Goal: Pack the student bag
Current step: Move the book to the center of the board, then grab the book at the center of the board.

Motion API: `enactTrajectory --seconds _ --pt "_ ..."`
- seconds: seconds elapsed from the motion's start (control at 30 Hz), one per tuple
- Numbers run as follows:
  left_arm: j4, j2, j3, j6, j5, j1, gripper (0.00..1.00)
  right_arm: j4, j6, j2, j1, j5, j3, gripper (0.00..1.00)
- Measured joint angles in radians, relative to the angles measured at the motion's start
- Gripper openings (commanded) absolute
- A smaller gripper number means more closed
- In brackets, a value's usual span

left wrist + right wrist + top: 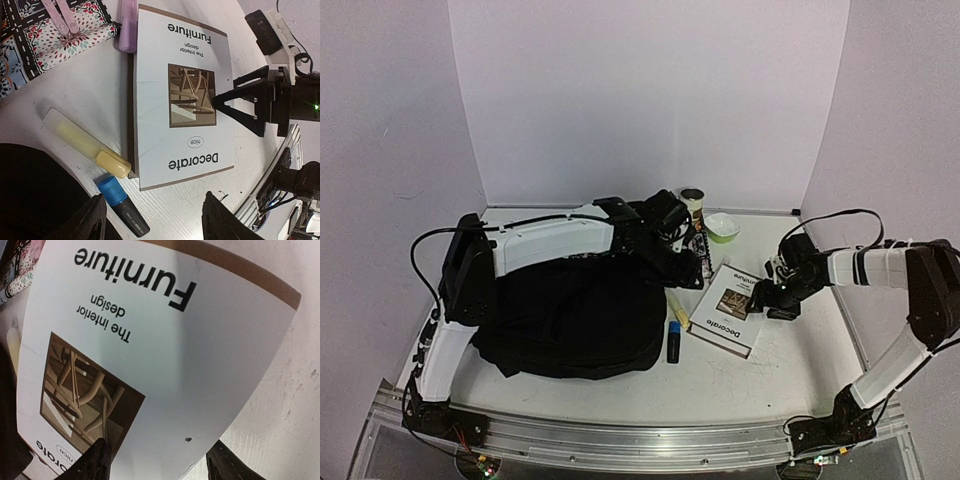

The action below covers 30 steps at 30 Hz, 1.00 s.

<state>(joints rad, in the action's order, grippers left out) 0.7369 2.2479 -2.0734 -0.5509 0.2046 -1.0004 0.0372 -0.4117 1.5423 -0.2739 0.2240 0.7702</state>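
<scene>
The student bag [570,320], a large black backpack, lies at the left front of the table; its edge shows in the left wrist view [25,200]. A white book titled "Decorate Furniture" [728,310] lies flat to its right. My left gripper [686,266] is open and empty above the table, between the bag and the book [180,100]; its fingers frame table and the lower end of a dark marker. My right gripper [770,300] is open, low over the book's right edge [150,340], with one finger over the cover and one over the table [160,462].
A yellow highlighter [677,308] and a blue-capped dark marker [674,342] lie between bag and book. A patterned pencil pouch [698,258] lies behind them, with a lilac item [127,25] beside it. A green bowl [722,227] and a cup [691,200] stand at the back.
</scene>
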Motion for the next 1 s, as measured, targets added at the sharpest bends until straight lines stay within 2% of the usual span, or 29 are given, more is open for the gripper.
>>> enactTrajectory --seconds 0.2,0.5,0.7,1.0 --pt "-0.037 0.067 0.0 -0.021 0.008 0.0 0.63 -0.002 0.018 0.016 -0.013 0.012 0.013 0.64" --pt "-0.11 0.142 0.0 -0.062 0.049 0.011 0.5 -0.006 0.021 0.018 -0.018 0.03 0.014 0.66" --pt "-0.141 0.182 0.0 -0.079 0.085 0.02 0.45 -0.008 0.018 0.018 -0.02 0.046 0.014 0.66" --pt "-0.153 0.202 0.006 -0.096 0.148 0.02 0.23 -0.009 -0.012 -0.051 -0.023 0.043 -0.005 0.68"
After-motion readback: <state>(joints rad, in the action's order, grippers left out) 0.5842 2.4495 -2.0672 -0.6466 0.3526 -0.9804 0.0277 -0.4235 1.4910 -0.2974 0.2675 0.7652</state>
